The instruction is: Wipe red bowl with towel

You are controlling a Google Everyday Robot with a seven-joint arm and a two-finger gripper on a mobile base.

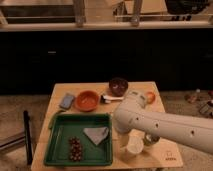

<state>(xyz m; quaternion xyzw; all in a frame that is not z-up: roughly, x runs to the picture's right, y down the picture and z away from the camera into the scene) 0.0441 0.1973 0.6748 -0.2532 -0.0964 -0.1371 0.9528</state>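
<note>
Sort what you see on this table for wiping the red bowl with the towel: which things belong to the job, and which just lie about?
Belong: towel, lying in the green tray; red bowl; gripper, low beside the tray's right edge.
Lying about: blue-grey pad; dark bowl; white cup.

on the tabletop (62, 89), a tray (62, 137) fills the 7 o'clock corner. the towel (96, 134) lies in it toward 3 o'clock, with a cluster of small pieces (75, 148) at 6. a pad (66, 101) sits at 10 o'clock, the near bowl (87, 100) just right of it and the far bowl (118, 86) at 12. the gripper (131, 142) is at 5 o'clock, just right of the tray.
</note>
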